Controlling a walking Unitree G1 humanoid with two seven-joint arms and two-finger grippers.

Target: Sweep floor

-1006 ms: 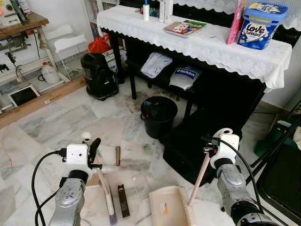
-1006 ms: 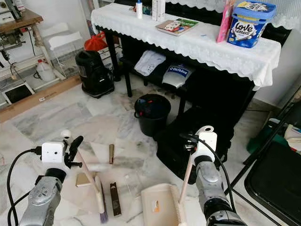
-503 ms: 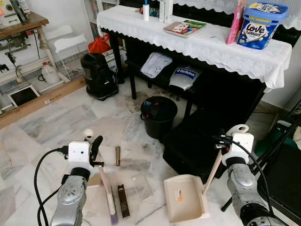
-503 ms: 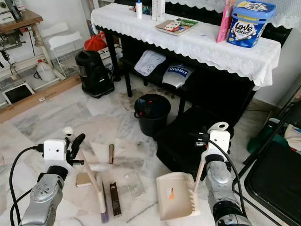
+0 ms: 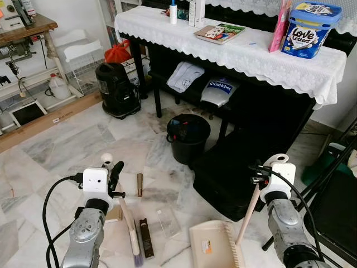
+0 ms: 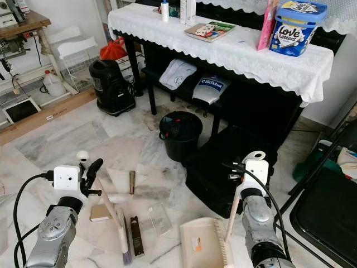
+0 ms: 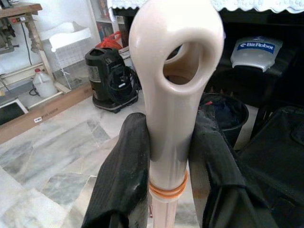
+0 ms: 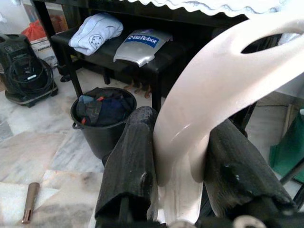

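Jaws clamped tight on both sides: left gripper [image 7: 166, 175] pinching the cream brush [image 5: 131, 230] by its handle neck, bristles low on the marble floor [image 5: 67, 145]; right gripper [image 8: 178, 166] pinching the dustpan [image 5: 215, 245] handle, pan flat on the floor just beside the litter (probably set as a catch opposite the brush). Head views giving layout w/ brown stick [image 5: 139, 184], dark bar [image 5: 146, 238], clear wrapper [image 5: 166, 221] lying btwn brush & pan, black bin [image 5: 188, 137] beyond; wrist views giving grip detail instead, e.g. orange band [image 7: 167, 190] on brush handle.
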